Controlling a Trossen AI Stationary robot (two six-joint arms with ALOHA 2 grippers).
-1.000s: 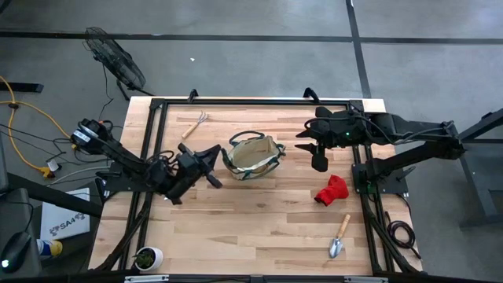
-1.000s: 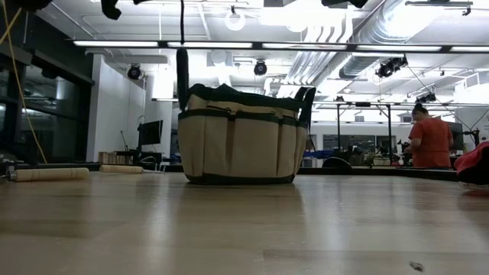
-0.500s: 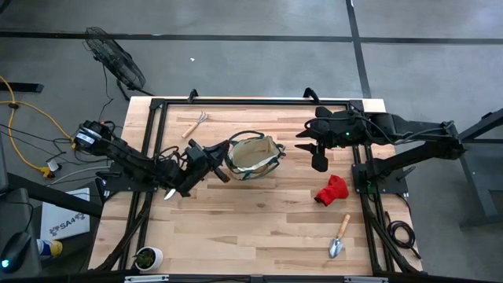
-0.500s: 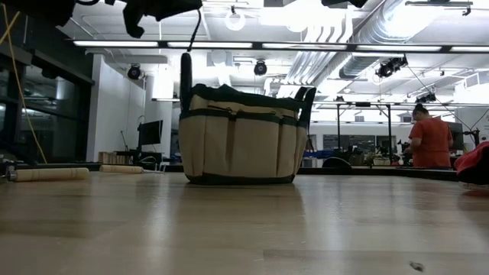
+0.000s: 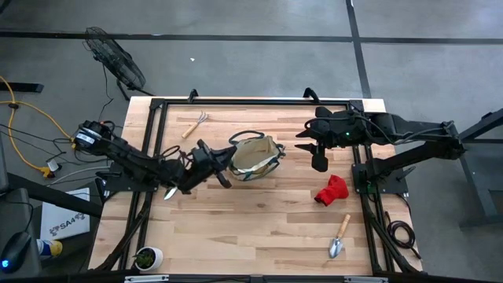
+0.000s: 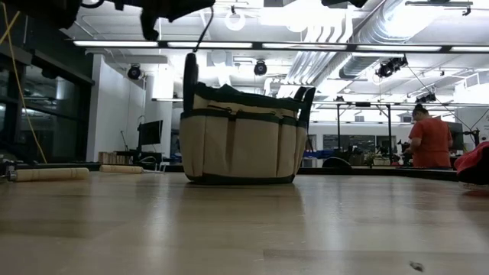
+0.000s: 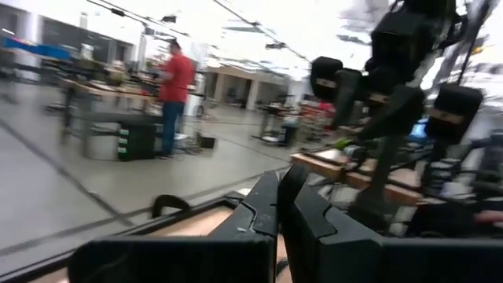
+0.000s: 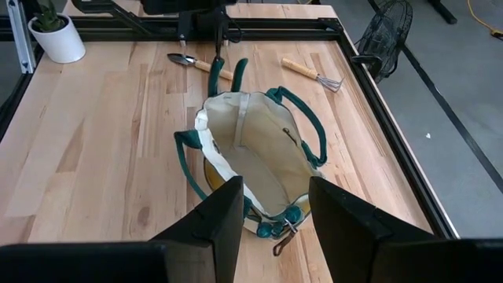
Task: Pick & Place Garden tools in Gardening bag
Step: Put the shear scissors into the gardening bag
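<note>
The beige gardening bag (image 5: pixel 253 157) (image 6: pixel 241 141) (image 8: pixel 259 149) stands on its base mid-table, mouth open. My left gripper (image 5: pixel 222 162) (image 7: pixel 284 208) is shut at the bag's left side, by its upright handle loop (image 6: pixel 190 76). My right gripper (image 5: pixel 317 161) (image 8: pixel 273 189) hovers open and empty to the right of the bag. A trowel (image 5: pixel 168 192) (image 8: pixel 196 63) lies flat under my left arm. Also flat on the table are a hand rake (image 5: pixel 195 124) (image 8: pixel 310 72), a red glove (image 5: pixel 332 189) and a second trowel (image 5: pixel 339 238). My left gripper is shut close to the bag's left handle loop (image 8: pixel 219 71), which stands drawn upward. A thin dark line (image 6: pixel 202 34) runs from the loop up to the gripper. Where they meet lies above the low view's top edge, so I cannot tell whether it touches.
A potted plant (image 5: pixel 147 256) (image 8: pixel 55 35) stands at the near left corner. Black frame rails (image 5: pixel 151 157) run along the table's sides. Bare wood lies in front of the bag (image 5: pixel 251 220). A person in red (image 6: pixel 430 137) stands far behind the table.
My left gripper has swung toward the table's right, up to the bag's left side, rolling as it went, and has stayed shut. The trowel under my arm has come into view. The bag's upright handle has shifted the same way as the gripper, while the bag's base stayed put.
</note>
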